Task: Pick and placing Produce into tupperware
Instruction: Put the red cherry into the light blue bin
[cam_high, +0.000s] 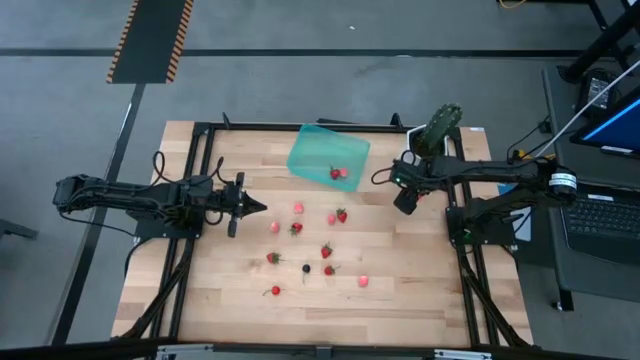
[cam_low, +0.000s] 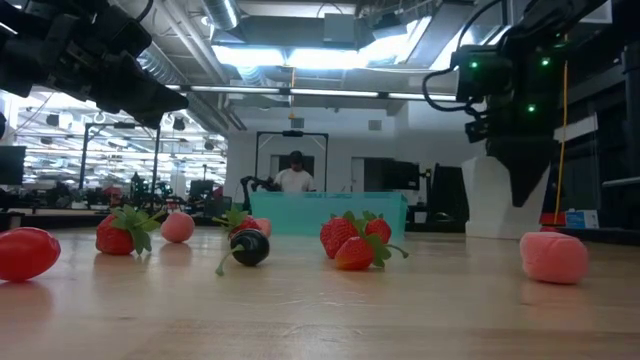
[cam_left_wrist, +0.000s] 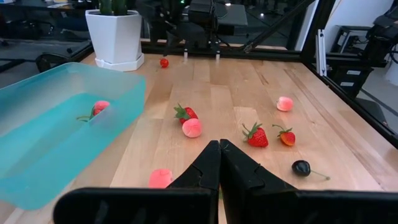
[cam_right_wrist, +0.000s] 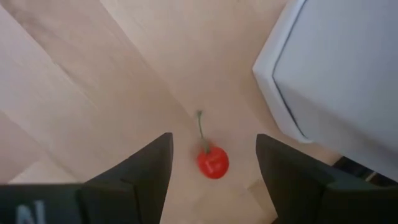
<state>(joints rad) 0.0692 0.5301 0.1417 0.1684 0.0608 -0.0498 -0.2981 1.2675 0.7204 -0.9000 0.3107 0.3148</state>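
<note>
Produce (cam_right_wrist: 212, 162), a red cherry, lies below the right gripper (cam_right_wrist: 212, 168)'s spread jaws; left jaws pressed together.

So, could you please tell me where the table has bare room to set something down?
Bare wood lies along the table's near-left corner and left of the tupperware. The middle is crowded with berries.

— What's your table (cam_high: 400, 300) carrying right now?

— You've got a wooden top with berries (cam_high: 326, 251) scattered across the middle, one dark one (cam_high: 306, 268) among the red and pink. The teal container (cam_high: 320, 150) sits near the far edge, a white plant pot (cam_left_wrist: 115, 37) at the far right corner, a small cherry (cam_right_wrist: 212, 162) beside it.
</note>
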